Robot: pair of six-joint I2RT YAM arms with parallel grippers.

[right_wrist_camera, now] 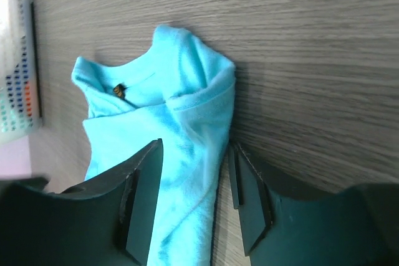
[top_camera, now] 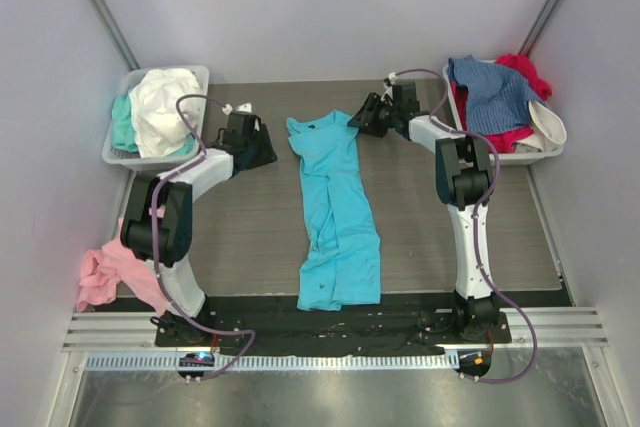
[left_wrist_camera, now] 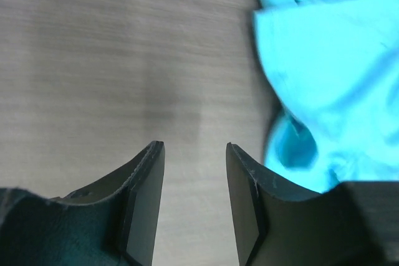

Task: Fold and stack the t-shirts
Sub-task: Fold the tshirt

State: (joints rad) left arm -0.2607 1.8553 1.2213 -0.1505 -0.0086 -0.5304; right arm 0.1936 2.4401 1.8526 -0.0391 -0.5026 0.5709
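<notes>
The turquoise t-shirt (top_camera: pixel 335 217) lies mid-table as a narrowed strip, collar at twelve o'clock, with the left gripper (top_camera: pixel 266 147) and right gripper (top_camera: pixel 360 119) flanking it half-open and seemingly empty, so I'd say next they grip the collar corners and fold toward six.

The turquoise t-shirt (top_camera: pixel 335 217) is made of soft, matt cloth. A grey, matt wood grain is shown by the tabletop (top_camera: pixel 250 237). The far-left tray (top_camera: pixel 140 162) is pale plastic; the jaws are matt black.

Outstretched, the left claw (left_wrist_camera: pixel 194 149) and right claw (right_wrist_camera: pixel 194 146) gape.
</notes>
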